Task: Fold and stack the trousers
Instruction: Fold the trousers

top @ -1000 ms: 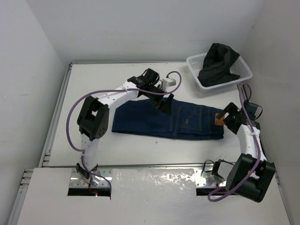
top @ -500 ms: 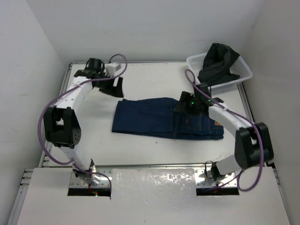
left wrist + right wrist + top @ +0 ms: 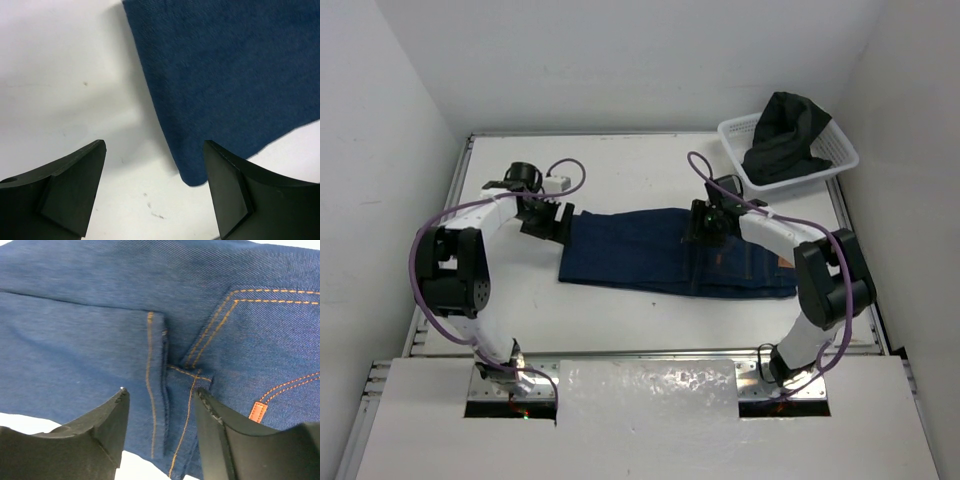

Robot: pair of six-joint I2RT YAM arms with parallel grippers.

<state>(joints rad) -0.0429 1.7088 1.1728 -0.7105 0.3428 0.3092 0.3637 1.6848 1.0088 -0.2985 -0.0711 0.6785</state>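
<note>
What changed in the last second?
Left pincer swung from the middle of the dark navy denim jeans to their leg-end edge and is open. Right pincer moved from the waistband end to the seat seam, also open. Neither holds anything. Jeans and white plastic basket unmoved.

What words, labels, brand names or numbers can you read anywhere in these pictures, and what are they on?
No text can be read in any view.
Tan patch on the waistband of the trousers: too small to read.
Orange tab by the pocket stitching: no lettering shows.
Basket: no markings visible.
</note>
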